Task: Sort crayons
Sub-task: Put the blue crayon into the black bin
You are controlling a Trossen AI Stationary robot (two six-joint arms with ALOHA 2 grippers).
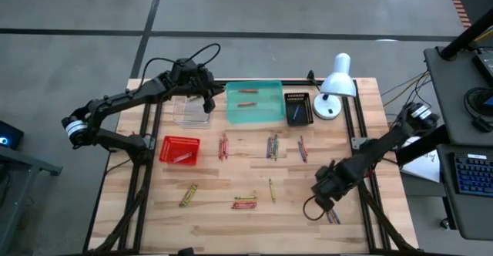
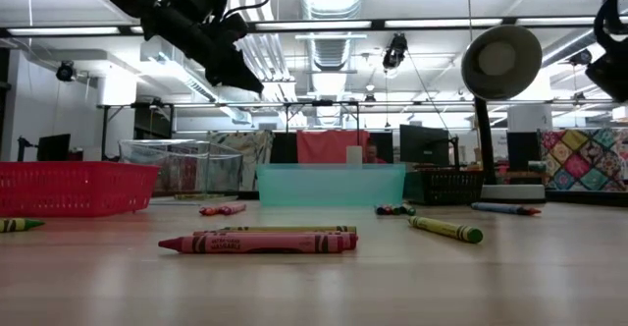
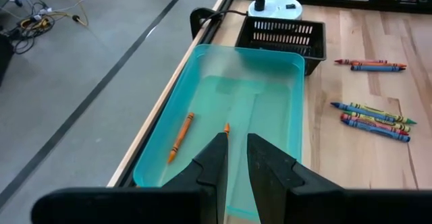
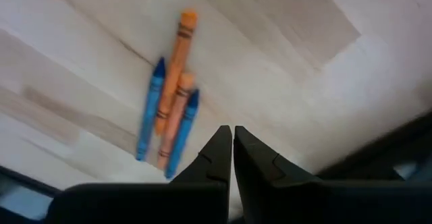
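Note:
Crayons lie in small groups on the wooden table, among them a red group (image 1: 223,146), a mixed group (image 1: 273,146) and red ones near the front (image 2: 260,242). Two orange crayons (image 3: 181,137) lie in the teal tray (image 1: 254,117). My left gripper (image 3: 236,143) hangs above the tray's left end, open by a narrow gap with nothing in it. One orange crayon's tip (image 3: 227,127) shows just past its finger. My right gripper (image 4: 233,135) is shut and empty above the near right of the table, beside a bunch of blue and orange crayons (image 4: 169,116).
A clear box (image 1: 190,111) stands left of the teal tray and a red mesh basket (image 1: 179,149) in front of it. A black basket (image 1: 298,108) and a white desk lamp (image 1: 333,86) stand at the far right. Bare wood lies along the near left.

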